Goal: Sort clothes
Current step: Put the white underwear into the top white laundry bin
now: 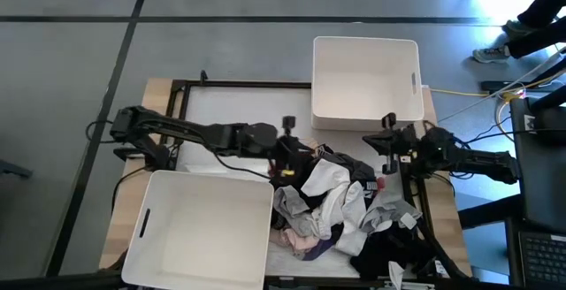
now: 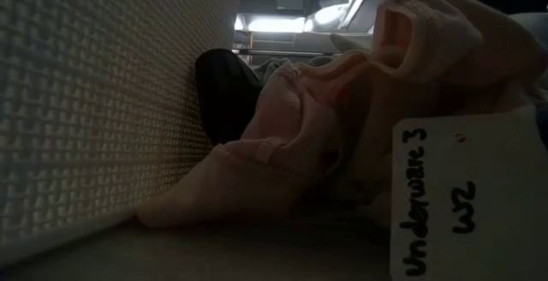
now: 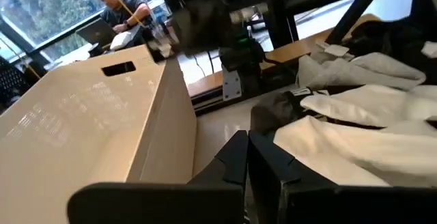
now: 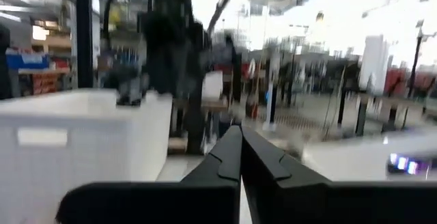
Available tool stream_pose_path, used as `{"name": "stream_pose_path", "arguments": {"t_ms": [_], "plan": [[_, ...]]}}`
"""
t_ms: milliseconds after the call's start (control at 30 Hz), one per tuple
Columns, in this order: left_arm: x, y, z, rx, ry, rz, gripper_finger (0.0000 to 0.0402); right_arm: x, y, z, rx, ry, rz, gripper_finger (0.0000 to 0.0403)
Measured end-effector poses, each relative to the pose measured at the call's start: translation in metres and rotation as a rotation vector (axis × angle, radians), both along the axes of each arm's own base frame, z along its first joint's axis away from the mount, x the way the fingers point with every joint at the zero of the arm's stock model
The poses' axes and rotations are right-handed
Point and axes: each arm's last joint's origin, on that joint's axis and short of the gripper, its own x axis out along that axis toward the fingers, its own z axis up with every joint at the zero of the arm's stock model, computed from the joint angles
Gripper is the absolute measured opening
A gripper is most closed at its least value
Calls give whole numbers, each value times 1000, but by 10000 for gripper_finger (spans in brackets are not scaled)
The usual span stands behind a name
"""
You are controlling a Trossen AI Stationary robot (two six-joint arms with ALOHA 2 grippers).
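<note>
Left gripper (image 1: 285,148): fingers together, empty, at the pile's edge | Right gripper (image 1: 387,141): fingers together, empty, beside far bin (image 1: 365,82) | Clothes (image 1: 340,206): heaped between both grippers, spilling to counter (image 1: 159,91) front edge | Near bin (image 1: 202,232): just beside left gripper | Open room: bare counter behind left gripper

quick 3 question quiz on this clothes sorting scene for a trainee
1. True or false: both white bins are empty.
2. The clothes pile lies between: A) the two grippers B) the far bin and the table's far edge C) inside the near bin
3. Fill in: the paper tag in the low view reads "Underware 3" and ____.

Key: 1 true: far bin, near bin. 2 A: left gripper and right gripper, both shut. 3 W2.
</note>
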Motion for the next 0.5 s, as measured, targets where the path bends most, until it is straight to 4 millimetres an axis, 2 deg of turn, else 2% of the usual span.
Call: {"name": "stream_pose_path", "arguments": {"t_ms": [267, 433, 500], "plan": [[36, -5, -25, -6, 27, -30, 4, -11, 1, 33, -114, -203, -37, 10], [54, -7, -21, -9, 21, -36, 4, -13, 2, 46, -170, -256, -33, 10], [60, -7, -18, -5, 72, -36, 4, -11, 2, 49, -192, -256, -34, 10]]}}
